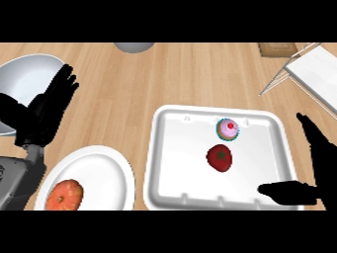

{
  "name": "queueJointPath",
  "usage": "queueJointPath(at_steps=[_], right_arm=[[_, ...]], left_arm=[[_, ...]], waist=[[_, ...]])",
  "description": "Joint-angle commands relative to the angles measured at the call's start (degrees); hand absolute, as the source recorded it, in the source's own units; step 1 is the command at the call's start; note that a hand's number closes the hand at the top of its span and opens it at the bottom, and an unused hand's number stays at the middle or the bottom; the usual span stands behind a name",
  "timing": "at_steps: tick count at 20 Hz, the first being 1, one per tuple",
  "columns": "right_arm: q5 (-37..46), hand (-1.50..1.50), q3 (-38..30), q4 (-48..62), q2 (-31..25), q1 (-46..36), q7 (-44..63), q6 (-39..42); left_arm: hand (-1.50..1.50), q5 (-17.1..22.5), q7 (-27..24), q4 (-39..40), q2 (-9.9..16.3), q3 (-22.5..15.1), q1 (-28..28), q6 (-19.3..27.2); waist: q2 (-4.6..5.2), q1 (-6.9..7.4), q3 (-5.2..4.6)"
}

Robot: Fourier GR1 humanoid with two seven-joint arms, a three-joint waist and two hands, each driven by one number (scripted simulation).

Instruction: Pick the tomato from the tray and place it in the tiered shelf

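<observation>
Tomato point(220, 157) lies centrally in the white tray point(172, 163), a cupcake point(229, 129) at its 1 o'clock. Right hand point(324, 170), spread, at the tray's 4 o'clock, possibly touching the rim. Left hand point(43, 111) open, at 9 o'clock.

Surfaces: mostly gloss on wood

Counter point(171, 74) matt wood grain; tray point(172, 163) smooth white plastic (slight sheen); tomato point(220, 157) glossy; bowl point(14, 81) shiny, looks metal; hands matt black.

a wooden desk point(171, 74) carries a white tray point(178, 168), a plate point(102, 163), a bowl point(18, 79), a grey object point(134, 46), a white shelf point(324, 74) and a brown box point(276, 48).
</observation>
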Motion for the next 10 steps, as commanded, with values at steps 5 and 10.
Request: queueJointPath(at_steps=[5,10], right_arm=[[6.45,-1.5,8.93,9.7,11.95,-16.06,21.5,10.46],[6.19,-1.5,8.32,16.11,14.25,-18.35,23.73,15.95]], left_arm=[[0.0,-0.29,-0.6,-1.03,-1.31,-0.07,1.48,0.12],[0.0,-0.28,1.65,-0.67,-0.55,1.16,-1.02,0.79]], waist=[[-0.19,0.41,0.29],[-0.3,-0.78,0.34]])
